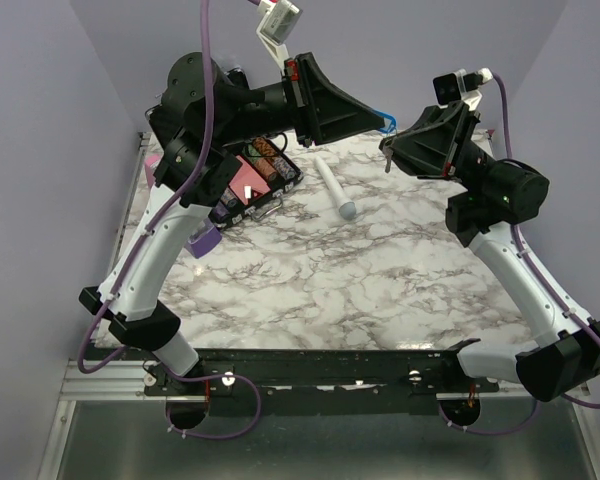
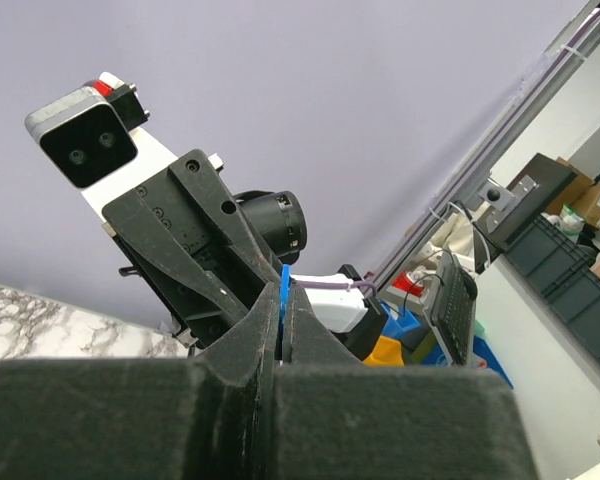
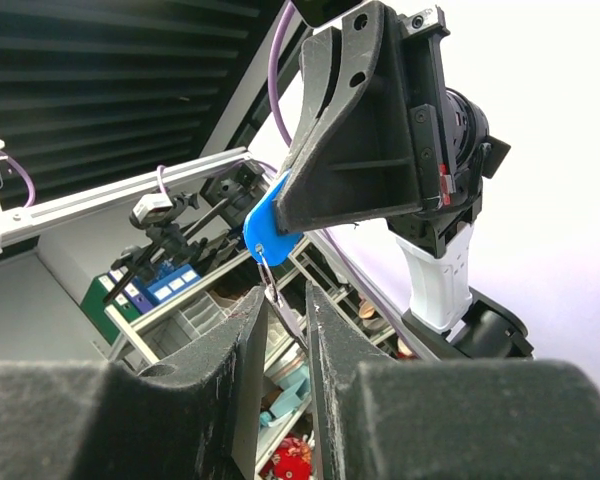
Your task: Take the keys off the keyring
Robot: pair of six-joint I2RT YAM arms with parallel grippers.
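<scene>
Your left gripper (image 2: 281,325) is clamped on the blue keyring (image 3: 263,232), holding it in the air above the far edge of the bench (image 1: 380,270), a little toward the far right corner. Only a small part of the blue loop sticks out past its fingertips. The right gripper (image 3: 286,320) faces it with its 2 fingers a narrow gap apart. The thin silver key (image 3: 277,292) hangs from the keyring down into that gap, and background shows on either side of it, so I judge it is not yet pinched. The main risk is closing on the wrong part: the key is slim and hangs loose, so a slight sway could leave you catching its edge, or nothing at all. If you pull before the key has been worked round the ring's opening, you will likely drag the keyring out of the left gripper's small hold instead of freeing the key. Either piece would then fall from well above the bench and could bounce off the far edge, or land near the white wand (image 1: 335,187). The 2 grippers are also nearly touching, so any sideways correction could knock one against the other.
</scene>
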